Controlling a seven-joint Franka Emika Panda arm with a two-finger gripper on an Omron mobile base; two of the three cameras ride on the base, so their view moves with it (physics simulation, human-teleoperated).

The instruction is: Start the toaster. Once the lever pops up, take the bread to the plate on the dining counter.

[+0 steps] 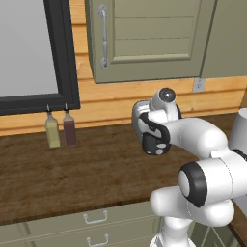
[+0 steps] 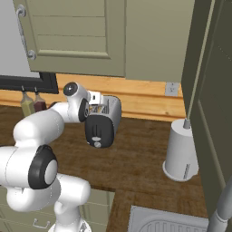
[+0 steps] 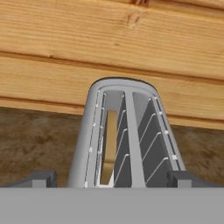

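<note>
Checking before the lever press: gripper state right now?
Gripper: open, holding nothing; its fingertips stand wide apart on either side of the toaster, above its slots, with the bread in the left slot.

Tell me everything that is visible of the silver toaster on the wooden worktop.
The small rounded silver-white toaster stands upright on the dark brown wood-grain worktop, near the pale plank wall. Its black rounded end panel carries a small pale lever in a vertical slot, with a round knob below it. From above, in the hand view, two long top slots with wire guides show; the left slot holds a thin tan bread slice standing on edge. The open end effector hovers over the toaster, its fingertips on either side without touching.
</note>
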